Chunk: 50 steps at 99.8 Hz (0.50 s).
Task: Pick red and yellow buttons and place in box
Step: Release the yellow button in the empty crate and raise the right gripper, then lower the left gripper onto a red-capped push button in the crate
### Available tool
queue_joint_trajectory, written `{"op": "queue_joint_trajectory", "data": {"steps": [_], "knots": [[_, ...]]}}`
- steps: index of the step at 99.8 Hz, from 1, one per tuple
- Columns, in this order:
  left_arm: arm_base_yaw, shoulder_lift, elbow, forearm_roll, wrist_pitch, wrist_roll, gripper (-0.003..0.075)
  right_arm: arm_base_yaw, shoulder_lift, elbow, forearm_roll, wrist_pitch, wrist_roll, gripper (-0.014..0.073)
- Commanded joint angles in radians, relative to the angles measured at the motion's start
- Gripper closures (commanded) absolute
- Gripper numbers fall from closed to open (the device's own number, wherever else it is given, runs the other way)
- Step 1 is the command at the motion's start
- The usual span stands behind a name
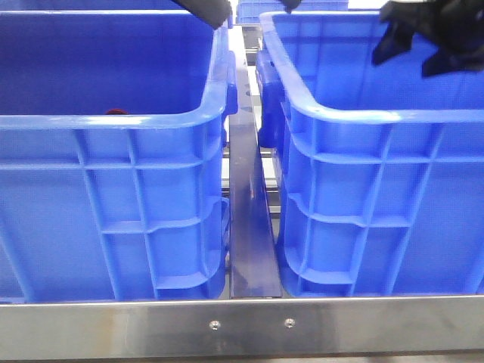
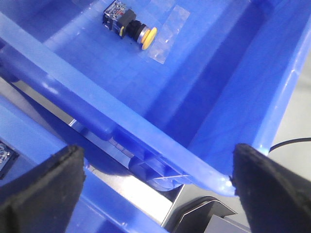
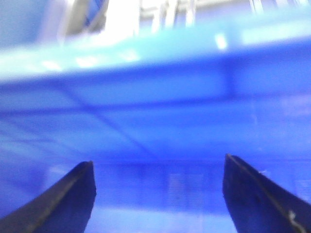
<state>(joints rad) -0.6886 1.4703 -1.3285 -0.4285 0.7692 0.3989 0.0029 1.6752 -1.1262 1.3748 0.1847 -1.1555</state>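
Note:
The yellow button (image 2: 132,27), with a black body and a yellow cap, lies on its side on the floor of a blue crate (image 2: 233,97) in the left wrist view. A dark red piece (image 1: 115,112) just peeks over the near rim of the left crate (image 1: 113,121) in the front view. My left gripper (image 2: 156,155) is open and empty, over the gap between the two crates; it shows at the top of the front view (image 1: 210,9). My right gripper (image 3: 158,162) is open and empty inside the right crate (image 1: 378,113), seen dark at the top right (image 1: 423,34).
A metal rail (image 1: 249,219) runs between the two crates, and a steel frame edge (image 1: 242,325) crosses the front. Clear tape patches (image 2: 167,34) lie on the crate floor by the yellow button. A black and grey part (image 2: 4,158) shows in the neighbouring crate.

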Motion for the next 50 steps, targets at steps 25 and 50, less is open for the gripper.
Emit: {"op": "queue_joint_trajectory", "data": {"steps": [25, 50], "knots": [[-0.009, -0.035, -0.031, -0.036, -0.05, -0.002, 0.0135, -0.001, -0.311, 0.162, 0.001, 0.008, -0.009, 0.0102], [-0.009, -0.035, -0.031, -0.036, -0.052, -0.017, 0.0135, -0.001, -0.559, 0.315, 0.001, -0.012, -0.009, 0.0102]]}}
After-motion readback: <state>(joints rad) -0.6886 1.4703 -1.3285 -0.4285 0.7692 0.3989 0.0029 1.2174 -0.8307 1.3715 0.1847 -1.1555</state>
